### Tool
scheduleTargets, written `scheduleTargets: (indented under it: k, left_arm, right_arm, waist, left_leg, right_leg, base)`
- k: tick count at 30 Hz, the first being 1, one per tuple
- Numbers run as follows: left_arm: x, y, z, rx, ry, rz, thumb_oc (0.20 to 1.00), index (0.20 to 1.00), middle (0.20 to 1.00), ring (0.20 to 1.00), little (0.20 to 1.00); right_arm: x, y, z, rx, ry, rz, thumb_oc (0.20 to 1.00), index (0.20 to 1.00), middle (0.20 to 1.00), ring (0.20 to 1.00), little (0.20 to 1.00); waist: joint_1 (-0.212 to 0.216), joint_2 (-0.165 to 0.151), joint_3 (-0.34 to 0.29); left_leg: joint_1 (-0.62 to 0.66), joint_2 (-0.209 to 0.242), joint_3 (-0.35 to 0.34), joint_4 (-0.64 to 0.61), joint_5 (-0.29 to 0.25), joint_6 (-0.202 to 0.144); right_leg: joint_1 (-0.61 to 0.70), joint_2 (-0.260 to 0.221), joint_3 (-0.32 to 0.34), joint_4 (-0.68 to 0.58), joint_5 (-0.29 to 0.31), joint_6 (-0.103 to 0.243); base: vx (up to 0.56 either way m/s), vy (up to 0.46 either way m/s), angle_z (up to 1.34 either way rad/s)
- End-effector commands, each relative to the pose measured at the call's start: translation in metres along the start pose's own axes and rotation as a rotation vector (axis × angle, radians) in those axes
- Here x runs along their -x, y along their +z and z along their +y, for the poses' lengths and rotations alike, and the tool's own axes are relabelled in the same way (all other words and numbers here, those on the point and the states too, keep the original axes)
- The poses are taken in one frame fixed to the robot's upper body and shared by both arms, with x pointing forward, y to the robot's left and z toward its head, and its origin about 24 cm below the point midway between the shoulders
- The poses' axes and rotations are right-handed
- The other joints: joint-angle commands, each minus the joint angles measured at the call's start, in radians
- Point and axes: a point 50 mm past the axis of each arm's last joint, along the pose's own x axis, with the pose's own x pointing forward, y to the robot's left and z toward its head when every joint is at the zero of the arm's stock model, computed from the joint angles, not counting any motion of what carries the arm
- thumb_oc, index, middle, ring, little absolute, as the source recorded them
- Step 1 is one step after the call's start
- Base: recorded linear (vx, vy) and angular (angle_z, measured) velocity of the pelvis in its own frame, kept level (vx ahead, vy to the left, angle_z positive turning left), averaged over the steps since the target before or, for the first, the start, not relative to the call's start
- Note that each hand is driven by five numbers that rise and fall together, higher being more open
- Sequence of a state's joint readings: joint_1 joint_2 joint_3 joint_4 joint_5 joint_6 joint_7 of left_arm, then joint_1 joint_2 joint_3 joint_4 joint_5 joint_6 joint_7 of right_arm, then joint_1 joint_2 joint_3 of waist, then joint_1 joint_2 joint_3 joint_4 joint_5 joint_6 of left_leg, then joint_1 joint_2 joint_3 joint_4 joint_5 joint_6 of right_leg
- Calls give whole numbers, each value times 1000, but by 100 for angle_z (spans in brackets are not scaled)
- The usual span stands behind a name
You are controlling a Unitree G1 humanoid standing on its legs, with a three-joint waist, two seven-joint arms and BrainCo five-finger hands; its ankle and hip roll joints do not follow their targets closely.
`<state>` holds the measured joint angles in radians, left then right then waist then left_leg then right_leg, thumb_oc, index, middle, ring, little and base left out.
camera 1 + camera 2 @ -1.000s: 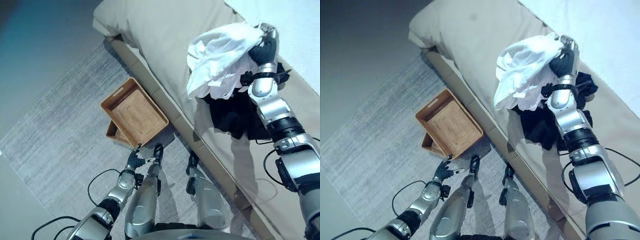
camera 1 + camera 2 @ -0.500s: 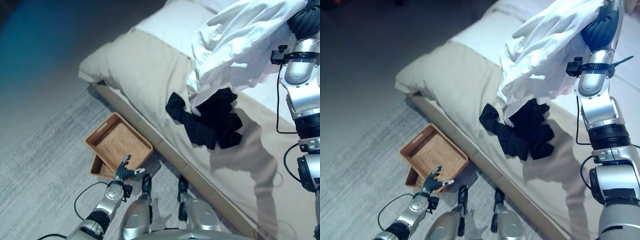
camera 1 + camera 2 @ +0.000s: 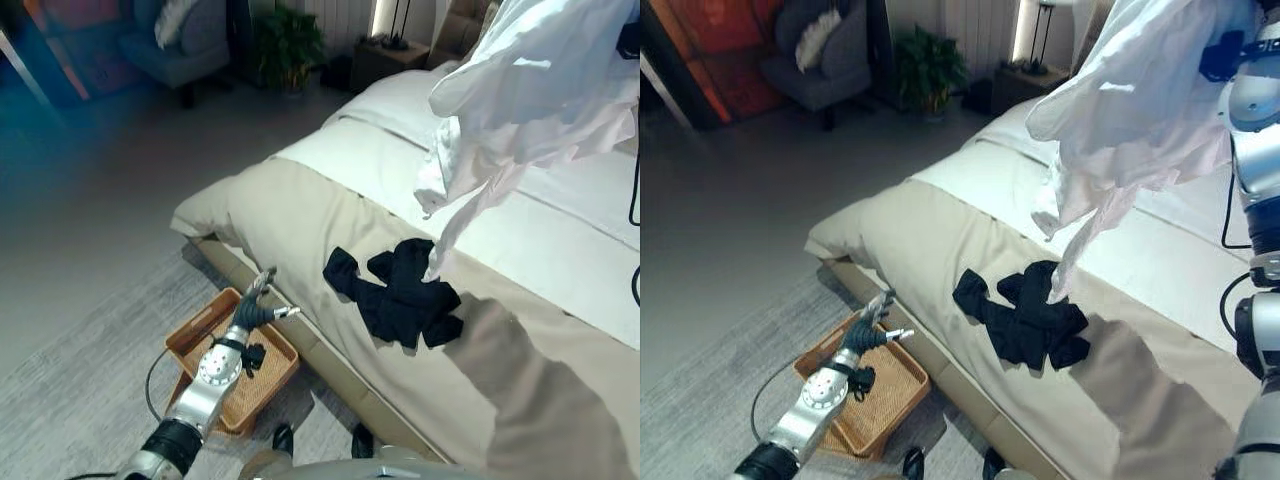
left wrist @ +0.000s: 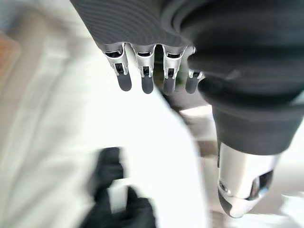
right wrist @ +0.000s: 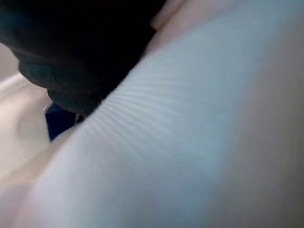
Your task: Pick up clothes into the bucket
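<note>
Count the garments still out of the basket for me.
2: a white garment hanging in the air above the bed, and a black garment lying on the bed. Others may be hidden.

Head stereo pair looks down and forward from above: both share bed (image 3: 300,230), wicker basket (image 3: 875,395), black garment (image 3: 400,300), hanging white garment (image 3: 1130,110). Left wrist view looks along the left hand (image 4: 152,76), very close. Right wrist view sits against white cloth.
</note>
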<state>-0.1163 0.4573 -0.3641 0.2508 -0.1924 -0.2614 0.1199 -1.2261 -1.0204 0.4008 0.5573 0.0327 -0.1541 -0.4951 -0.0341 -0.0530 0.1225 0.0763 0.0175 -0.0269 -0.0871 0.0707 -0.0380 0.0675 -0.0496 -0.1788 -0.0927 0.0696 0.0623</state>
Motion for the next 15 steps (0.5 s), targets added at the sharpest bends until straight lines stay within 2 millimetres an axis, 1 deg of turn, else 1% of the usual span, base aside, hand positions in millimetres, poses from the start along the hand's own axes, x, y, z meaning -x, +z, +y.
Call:
scheduleTargets:
  k: [1,2,3,4,5,7,10,13,14,15]
  left_arm:
    - [-14,36,12,41,15,-187,1000,1000,1000,1000,1000]
    - [-21,66,14,79,11,-300,1000,1000,1000,1000,1000]
    - [-24,77,15,97,9,-342,1000,1000,1000,1000,1000]
    - [-26,87,15,118,0,-379,1000,1000,1000,1000,1000]
    - [-29,96,14,125,-15,-410,1000,1000,1000,1000,1000]
    - [-34,111,12,124,-32,-464,1000,1000,1000,1000,1000]
    - [-37,122,7,112,-62,-505,1000,1000,1000,1000,1000]
    - [-38,121,3,103,-85,-495,1000,1000,1000,1000,1000]
    - [-38,120,0,98,-96,-487,1000,1000,1000,1000,1000]
    - [-38,120,0,99,-95,-487,1000,1000,1000,1000,1000]
  right_arm:
    - [-28,30,-21,-36,-74,-96,200,200,200,200,200]
    - [-28,33,-16,-45,-53,-96,200,200,200,200,200]
    - [-28,34,-14,-42,-42,-95,200,200,200,200,200]
    - [-27,34,-9,-47,-22,-91,200,200,200,200,200]
    - [-26,33,-4,-48,-2,-83,200,200,200,200,200]
    - [-25,33,4,-43,32,-71,200,200,200,200,200]
    - [-26,28,13,-27,81,-35,200,200,200,200,200]
    - [-26,26,22,7,135,-20,200,200,200,200,200]
    - [-24,21,27,31,160,-1,200,200,200,200,200]
    - [-25,22,27,31,160,-2,200,200,200,200,200]
  waist:
    - [-1,-53,-97]
    - [-7,-51,-107]
    - [-9,-50,-109]
    - [-11,-48,-112]
    - [-13,-48,-113]
    - [-19,-47,-117]
    - [-23,-45,-115]
    - [-27,-43,-111]
    - [-27,-44,-109]
    - [-27,-43,-108]
  left_leg:
    - [8,-10,6,55,-87,-12]
    - [7,-8,9,55,-85,-12]
    - [4,-8,12,56,-76,-12]
    - [12,-6,13,54,-86,-13]
    - [8,-7,14,57,-77,-12]
    - [11,-5,17,58,-77,-12]
    - [14,-4,22,58,-76,-13]
    - [14,-1,27,57,-74,-14]
    - [14,-1,28,57,-73,-14]
    - [15,-1,28,57,-73,-14]
  right_leg:
    - [47,-50,-2,66,-85,69]
    - [47,-49,0,62,-81,68]
    - [43,-50,-1,62,-73,67]
    - [48,-47,2,60,-80,67]
    - [44,-48,2,62,-71,66]
    - [44,-48,6,62,-70,65]
    - [43,-47,15,62,-68,64]
    - [40,-45,20,59,-61,62]
    - [39,-44,21,57,-59,62]
    - [39,-44,22,57,-59,62]
  base:
    - [0,0,0]
    - [-45,-7,-2]
    - [-15,-14,-9]
    - [-42,-5,-8]
    - [-12,-9,-8]
    - [-22,-3,-1]
    - [-9,-6,-8]
    - [-20,-3,-13]
    - [-15,-5,-8]
    - [-24,-7,-4]
